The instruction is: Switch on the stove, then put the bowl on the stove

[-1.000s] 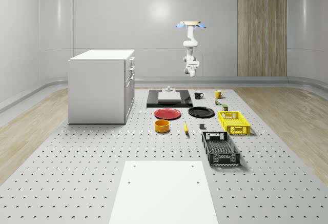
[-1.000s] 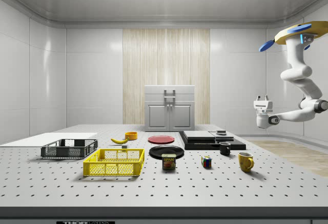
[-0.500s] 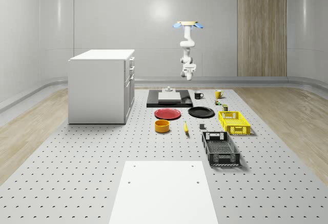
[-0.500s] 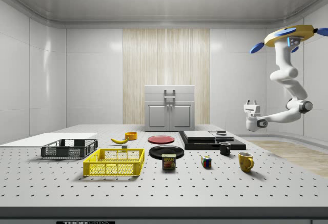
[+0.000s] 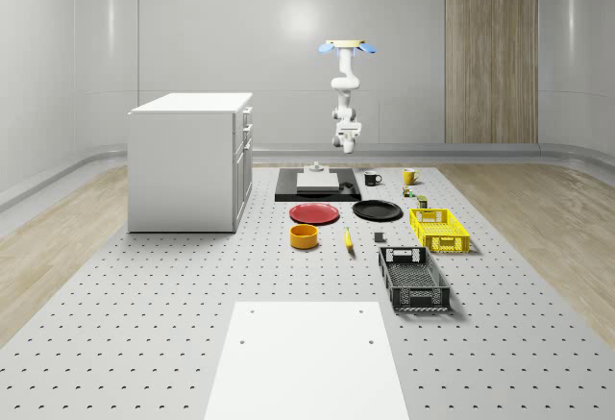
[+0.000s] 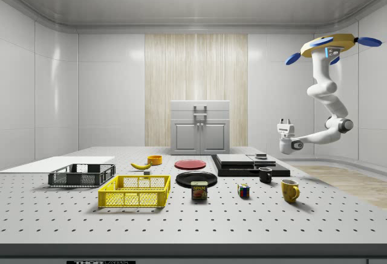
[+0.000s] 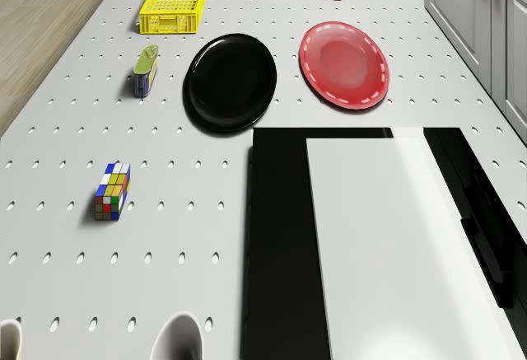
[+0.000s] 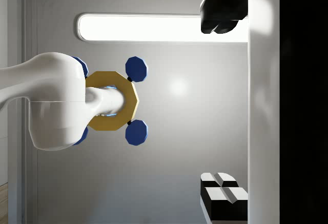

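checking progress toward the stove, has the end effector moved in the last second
Yes. In the side view the end effector has shifted toward the view's left, closing on the stove, and hangs above its right end.

You can read one word for sure: "SPAM", in yellow letters on the small can (image 6: 199, 190) that stands on the counter (image 6: 181, 228), between the yellow basket (image 6: 134, 191) and the color cube (image 6: 243, 191). At the front edge of the counter there is a dark strip (image 6: 100, 262) with white letters that may start "THOR", but you only see the top of them, so you cannot tell the rest.
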Tool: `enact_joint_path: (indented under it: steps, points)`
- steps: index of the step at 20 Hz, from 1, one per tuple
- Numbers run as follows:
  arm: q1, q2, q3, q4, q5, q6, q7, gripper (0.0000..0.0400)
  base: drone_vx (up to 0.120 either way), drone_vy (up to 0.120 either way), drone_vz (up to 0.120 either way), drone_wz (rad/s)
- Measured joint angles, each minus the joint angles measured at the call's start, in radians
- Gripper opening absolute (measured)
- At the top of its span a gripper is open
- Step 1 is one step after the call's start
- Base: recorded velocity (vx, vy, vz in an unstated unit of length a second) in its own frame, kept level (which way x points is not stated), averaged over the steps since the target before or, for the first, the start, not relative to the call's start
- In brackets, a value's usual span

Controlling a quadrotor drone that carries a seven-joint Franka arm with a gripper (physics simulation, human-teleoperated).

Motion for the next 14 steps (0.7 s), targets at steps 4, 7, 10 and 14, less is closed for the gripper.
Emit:
enact_joint_path:
  steps: [4,7,10,14]
  points:
    - [0.0,-0.002,0.0,-0.001,0.0,0.002,0.0,0.04,0.05,-0.12,0.0,0.0]
    - [-0.001,-0.003,0.001,-0.002,0.0,0.004,0.0,0.04,0.0,-0.12,0.0,0.0]
    - [-0.001,-0.005,0.001,-0.003,-0.001,0.007,0.0,0.04,0.0,-0.12,0.0,0.0]
    - [-0.002,-0.007,0.003,-0.005,-0.002,0.01,0.0,0.04,0.0,-0.12,0.0,0.0]
